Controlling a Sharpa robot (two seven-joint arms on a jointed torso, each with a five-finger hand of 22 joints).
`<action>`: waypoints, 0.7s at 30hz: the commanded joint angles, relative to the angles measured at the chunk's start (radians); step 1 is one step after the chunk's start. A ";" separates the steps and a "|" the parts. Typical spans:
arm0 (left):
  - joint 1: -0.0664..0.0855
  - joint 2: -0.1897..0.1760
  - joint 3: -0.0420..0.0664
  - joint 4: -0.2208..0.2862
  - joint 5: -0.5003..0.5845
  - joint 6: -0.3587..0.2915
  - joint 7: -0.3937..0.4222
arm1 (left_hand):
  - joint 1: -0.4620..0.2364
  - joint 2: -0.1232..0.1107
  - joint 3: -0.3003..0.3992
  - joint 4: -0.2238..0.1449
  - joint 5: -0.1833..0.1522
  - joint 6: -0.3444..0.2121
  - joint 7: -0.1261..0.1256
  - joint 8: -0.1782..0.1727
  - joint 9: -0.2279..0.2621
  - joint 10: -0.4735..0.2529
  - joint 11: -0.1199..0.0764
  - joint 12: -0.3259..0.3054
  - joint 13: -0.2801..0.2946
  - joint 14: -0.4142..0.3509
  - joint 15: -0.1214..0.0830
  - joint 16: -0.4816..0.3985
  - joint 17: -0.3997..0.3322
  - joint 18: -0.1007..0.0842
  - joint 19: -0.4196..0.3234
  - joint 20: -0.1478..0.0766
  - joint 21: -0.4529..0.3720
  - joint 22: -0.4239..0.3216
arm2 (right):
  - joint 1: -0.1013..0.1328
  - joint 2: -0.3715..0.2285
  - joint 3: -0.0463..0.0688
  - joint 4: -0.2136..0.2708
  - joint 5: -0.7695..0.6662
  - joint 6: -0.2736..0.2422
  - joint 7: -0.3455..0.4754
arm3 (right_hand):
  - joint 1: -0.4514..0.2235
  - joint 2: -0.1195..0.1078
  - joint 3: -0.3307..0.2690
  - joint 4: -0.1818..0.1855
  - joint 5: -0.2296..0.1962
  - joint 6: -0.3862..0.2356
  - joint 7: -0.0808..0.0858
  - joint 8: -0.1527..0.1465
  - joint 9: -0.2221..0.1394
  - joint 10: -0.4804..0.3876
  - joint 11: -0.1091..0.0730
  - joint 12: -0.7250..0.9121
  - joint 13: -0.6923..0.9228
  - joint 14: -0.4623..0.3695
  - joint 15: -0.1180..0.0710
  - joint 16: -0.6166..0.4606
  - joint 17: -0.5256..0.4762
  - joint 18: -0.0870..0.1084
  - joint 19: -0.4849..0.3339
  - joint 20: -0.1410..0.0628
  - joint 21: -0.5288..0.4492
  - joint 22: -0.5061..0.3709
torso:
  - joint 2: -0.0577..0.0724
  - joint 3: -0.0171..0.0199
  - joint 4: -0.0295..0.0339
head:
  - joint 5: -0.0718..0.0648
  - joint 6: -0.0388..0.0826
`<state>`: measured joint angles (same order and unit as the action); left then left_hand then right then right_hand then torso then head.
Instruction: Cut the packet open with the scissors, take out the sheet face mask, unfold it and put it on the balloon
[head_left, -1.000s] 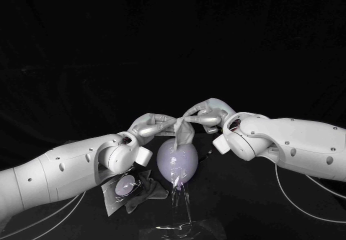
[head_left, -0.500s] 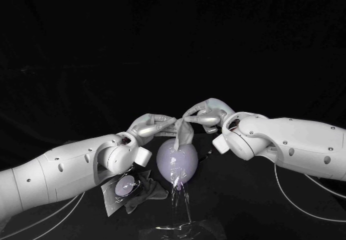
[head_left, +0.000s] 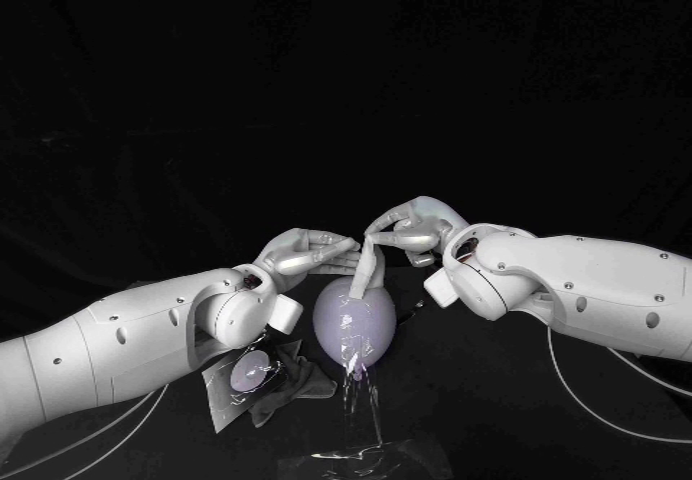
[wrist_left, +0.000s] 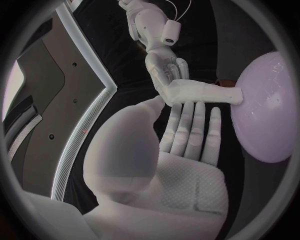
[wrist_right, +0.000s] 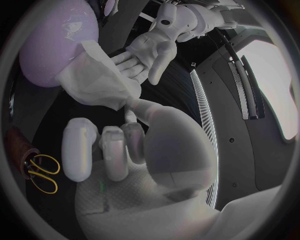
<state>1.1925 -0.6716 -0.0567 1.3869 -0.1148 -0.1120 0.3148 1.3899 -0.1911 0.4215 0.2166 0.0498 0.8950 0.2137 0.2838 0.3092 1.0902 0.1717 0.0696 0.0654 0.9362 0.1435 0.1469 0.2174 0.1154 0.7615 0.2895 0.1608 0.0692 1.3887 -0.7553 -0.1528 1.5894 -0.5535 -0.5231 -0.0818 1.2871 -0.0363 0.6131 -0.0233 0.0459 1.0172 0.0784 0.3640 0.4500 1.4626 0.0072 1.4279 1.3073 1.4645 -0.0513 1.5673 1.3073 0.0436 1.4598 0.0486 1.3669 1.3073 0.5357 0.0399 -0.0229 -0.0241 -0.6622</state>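
Pinching the folded white sheet face mask (head_left: 364, 270) by its upper end, the right hand (head_left: 411, 232) is dangling it onto the top of the pale lilac balloon (head_left: 353, 325), while the left hand (head_left: 306, 252) is hovering just beside it, fingers straight and apart, holding nothing. Its lower end resting against the balloon, the limp mask is likely risking sliding off the rounded balloon onto the black cloth-covered table (head_left: 476, 405), sitting in a dark room.

lilac balloon (head_left: 355, 325), white mask (head_left: 366, 268), yellow-handled scissors (wrist_right: 31, 167)
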 joint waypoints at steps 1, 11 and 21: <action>0.002 0.001 0.001 0.002 -0.040 -0.024 -0.011 | -0.015 -0.034 -0.033 0.003 0.000 -0.017 0.016 -0.014 -0.006 -0.024 0.009 -0.008 -0.001 -0.006 0.012 -0.009 0.002 0.008 -0.003 0.002 -0.010 -0.002 | 0.001 0.001 0.001 0.000 -0.018 -0.001 -0.002 | -0.001 0.007 0.006 -0.001 0.003 0.009 0.001 0.023 0.082 0.038 -0.005 0.003 0.158 0.106 -0.007 0.003 0.264 0.001 0.019 0.001 -0.001 0.186 | 0.000 0.0004 -0.0006 | 0.000 0.000; 0.001 -0.002 0.001 0.012 -0.160 -0.122 0.039 | 0.012 -0.030 -0.118 -0.003 -0.001 -0.069 0.028 -0.040 -0.020 -0.107 0.028 0.000 0.000 -0.053 0.032 -0.023 0.003 -0.015 -0.034 0.001 -0.034 -0.002 | 0.001 -0.001 0.001 0.008 -0.049 -0.018 -0.015 | -0.001 0.007 0.006 -0.001 0.003 0.009 0.001 0.023 0.082 0.038 -0.005 0.003 0.158 0.106 -0.007 0.003 0.264 0.001 0.019 0.001 -0.001 0.186 | 0.000 0.0002 -0.0004 | 0.000 0.003; 0.000 -0.021 0.002 0.021 -0.206 -0.181 0.125 | 0.057 0.002 -0.181 -0.015 0.000 -0.103 0.025 -0.050 -0.028 -0.164 0.045 -0.003 -0.002 -0.167 0.058 -0.076 -0.024 -0.037 -0.226 0.000 -0.087 -0.018 | 0.013 -0.026 0.001 0.043 -0.160 -0.022 -0.045 | -0.002 0.006 0.007 -0.002 0.003 0.009 0.001 0.024 0.083 0.038 -0.005 0.004 0.158 0.106 -0.008 0.003 0.264 0.000 0.021 0.001 0.004 0.187 | -0.003 -0.0017 -0.0019 | -0.002 0.017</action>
<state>1.1917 -0.6921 -0.0567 1.4026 -0.2731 -0.2466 0.3670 1.4381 -0.1887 0.2446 0.2019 0.0498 0.7963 0.2050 0.2396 0.2823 0.9319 0.2152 0.0691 0.0646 0.7797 0.1994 0.0755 0.1962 0.0988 0.5491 0.2898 0.0777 0.0529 1.3978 -0.7789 -0.1530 1.6269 -0.6302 -0.5406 -0.1055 1.2869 -0.0367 0.6128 -0.0235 0.0423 1.0202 0.0801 0.3641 0.4500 1.4646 0.0052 1.4278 1.3080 1.4645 -0.0513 1.5664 1.3081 0.0435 1.4581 0.0502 1.3669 1.3081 0.5337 0.0393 -0.0244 -0.0251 -0.6488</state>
